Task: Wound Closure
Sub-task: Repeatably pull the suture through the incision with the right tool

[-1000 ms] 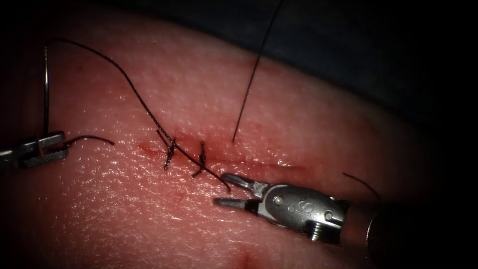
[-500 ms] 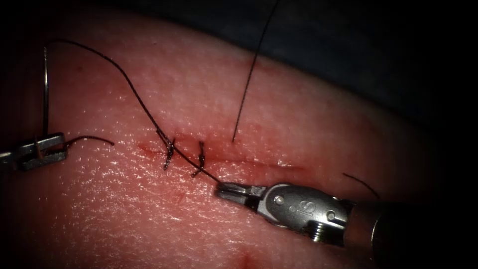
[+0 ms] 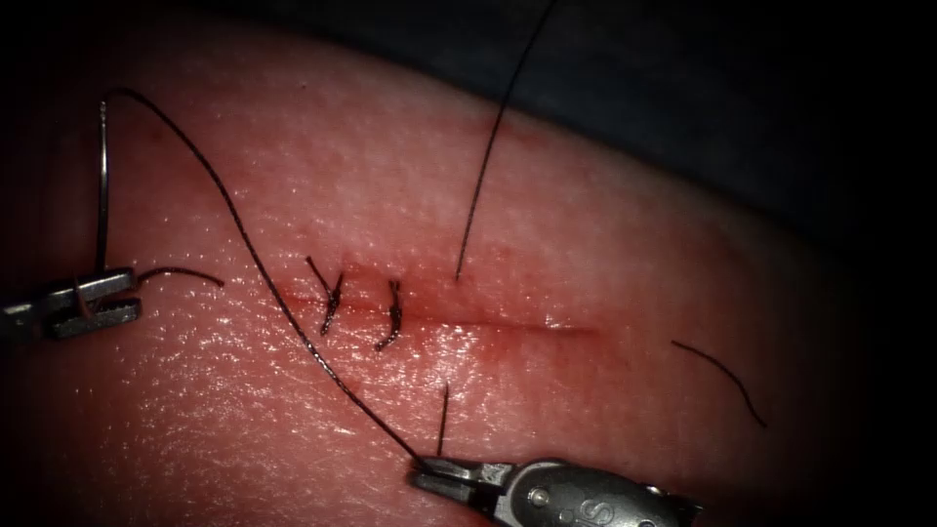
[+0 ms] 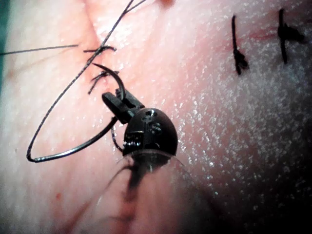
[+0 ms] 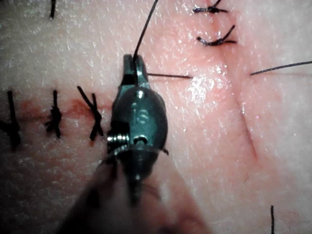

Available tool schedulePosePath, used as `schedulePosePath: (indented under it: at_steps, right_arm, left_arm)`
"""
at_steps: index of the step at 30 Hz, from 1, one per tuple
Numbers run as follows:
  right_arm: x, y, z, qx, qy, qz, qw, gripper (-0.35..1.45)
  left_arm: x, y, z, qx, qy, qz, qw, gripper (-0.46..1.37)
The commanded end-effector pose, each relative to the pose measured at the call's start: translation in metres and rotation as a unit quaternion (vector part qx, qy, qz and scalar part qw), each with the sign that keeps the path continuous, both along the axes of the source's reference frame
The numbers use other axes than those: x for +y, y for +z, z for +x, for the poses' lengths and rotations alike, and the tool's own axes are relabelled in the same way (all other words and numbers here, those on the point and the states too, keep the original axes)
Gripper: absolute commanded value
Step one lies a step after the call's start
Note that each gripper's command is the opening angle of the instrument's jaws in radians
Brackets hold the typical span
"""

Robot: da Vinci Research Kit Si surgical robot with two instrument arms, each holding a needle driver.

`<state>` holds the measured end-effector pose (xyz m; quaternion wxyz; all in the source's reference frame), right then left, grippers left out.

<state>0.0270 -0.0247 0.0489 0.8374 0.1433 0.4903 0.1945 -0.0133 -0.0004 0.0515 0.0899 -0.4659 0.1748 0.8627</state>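
Left tool (image 3: 88, 303): at the frame's left edge, jaws pressed together on the curved needle (image 3: 101, 190) near one end; the needle rises clear of the tissue (image 3: 586, 244), left of the cut (image 3: 508, 322).
Right tool (image 3: 439, 475): bottom centre, jaws pinching the thread (image 3: 244, 244) between the needle and the skin.
Handling: the needle is stiff and slick, best gripped on its body; the thread is limp and light.
Hard to tell: the needle's tip; the right tool's body is cropped.

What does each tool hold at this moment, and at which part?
The left tool holds the needle, clear of the tissue, near one end of its curve. The right tool is shut on the thread between the needle and the skin.
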Motion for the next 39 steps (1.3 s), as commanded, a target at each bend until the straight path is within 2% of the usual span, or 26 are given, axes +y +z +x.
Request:
schedulePosePath:
  at_steps: [1,5,8,16,24,30,32,34,37,39]
  right_arm:
    - [-0.0003,-0.0003,0.0002,0.000,-0.001,-0.001,1.000,-0.35]
    - [-0.0027,-0.0026,0.0016,0.006,-0.006,0.002,1.000,-0.35]
    - [-0.0036,-0.0035,0.0023,0.008,-0.008,0.002,1.000,-0.35]
    - [-0.0064,-0.0077,0.0055,0.017,-0.016,0.012,1.000,-0.35]
    - [-0.0080,-0.0087,0.0072,0.031,-0.021,0.043,0.998,-0.35]
    - [-0.0071,-0.0085,0.0075,0.038,-0.030,0.052,0.997,-0.35]
    - [-0.0064,-0.0083,0.0072,0.030,-0.010,0.044,0.999,0.09]
    - [-0.0056,-0.0083,0.0066,0.033,-0.004,0.025,0.999,0.91]
    - [-0.0050,-0.0087,0.0060,0.021,0.000,0.000,1.000,1.26]
    - [-0.0046,-0.0092,0.0055,0.021,-0.002,-0.003,1.000,1.29]
  left_arm:
    - [-0.0001,0.0001,0.0000,-0.004,0.002,0.007,1.0000,-0.35]
    - [-0.0011,0.0005,-0.0002,-0.024,0.009,0.018,0.9995,-0.35]
    - [-0.0016,0.0005,-0.0003,-0.031,0.013,0.020,0.9992,-0.35]
    - [-0.0032,-0.0017,-0.0013,-0.043,0.019,0.021,0.9987,-0.35]
    - [-0.0037,-0.0024,-0.0020,-0.049,0.023,0.023,0.9983,-0.35]
    - [-0.0036,-0.0024,-0.0020,-0.050,0.024,0.023,0.9982,-0.35]
    - [-0.0036,-0.0023,-0.0020,-0.051,0.024,0.023,0.9982,-0.35]
    - [-0.0035,-0.0021,-0.0020,-0.052,0.026,0.019,0.9981,-0.35]
    - [-0.0034,-0.0018,-0.0020,-0.052,0.027,0.019,0.9981,-0.35]
    - [-0.0033,-0.0016,-0.0019,-0.055,0.028,0.018,0.9979,-0.35]
